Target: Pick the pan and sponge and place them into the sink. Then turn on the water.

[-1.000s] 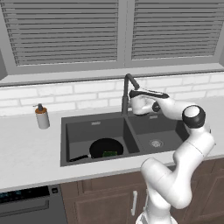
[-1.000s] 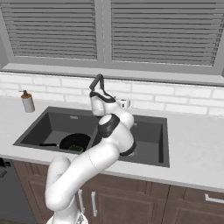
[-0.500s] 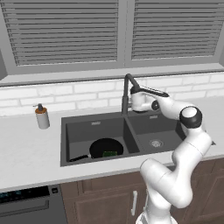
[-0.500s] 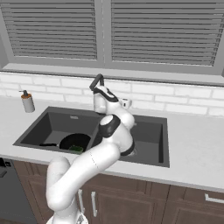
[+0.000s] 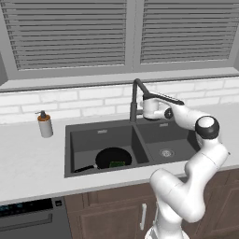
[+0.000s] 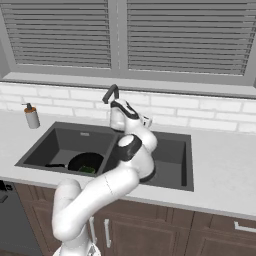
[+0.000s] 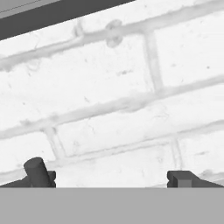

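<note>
Nearing the faucet (image 5: 136,99), the unclenched end effector (image 5: 145,110) has shifted right.

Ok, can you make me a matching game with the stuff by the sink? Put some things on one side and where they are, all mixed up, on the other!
Things:
1. pan
2. sponge
3. soap bottle
4. claw

Places:
a. standing on the counter, left of the sink
b. lying inside the pan
c. up beside the faucet, open, holding nothing
d. on the floor of the left basin

Right pairs: 1-d, 2-b, 3-a, 4-c
</note>
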